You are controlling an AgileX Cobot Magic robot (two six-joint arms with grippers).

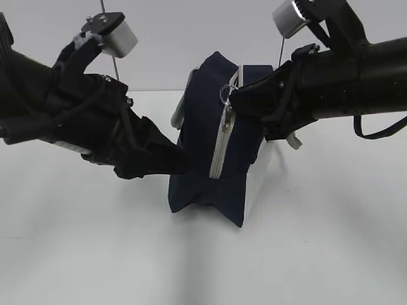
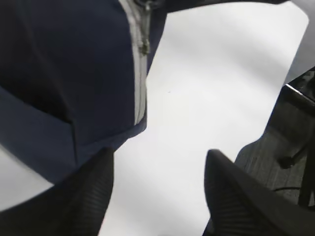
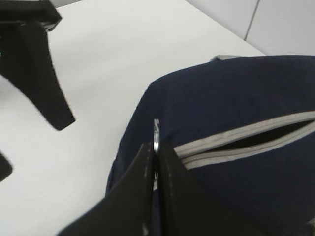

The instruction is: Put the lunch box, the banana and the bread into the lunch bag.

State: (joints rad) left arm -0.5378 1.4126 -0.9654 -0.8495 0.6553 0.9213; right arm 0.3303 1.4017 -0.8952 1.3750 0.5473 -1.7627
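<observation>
The navy lunch bag point(image 1: 213, 136) stands on end mid-table, its grey zipper point(image 1: 222, 143) facing the camera. My right gripper point(image 1: 233, 100) is shut on the metal ring pull point(image 1: 226, 93) at the top; in the right wrist view the ring pull point(image 3: 156, 130) sticks out between the pinched fingertips of the right gripper point(image 3: 156, 146), and the zipper point(image 3: 275, 135) gapes a little. My left gripper point(image 1: 178, 162) is open beside the lunch bag's lower left side. In its wrist view the left gripper point(image 2: 160, 153) spans bare table, one finger point(image 2: 93, 187) against the lunch bag point(image 2: 64, 73). Lunch box, banana and bread are out of view.
The white table point(image 1: 318, 241) stretches around the bag. Its edge runs along the right of the left wrist view, with dark floor and a chair base point(image 2: 295, 147) beyond. The left arm's fingers point(image 3: 44, 73) show at upper left of the right wrist view.
</observation>
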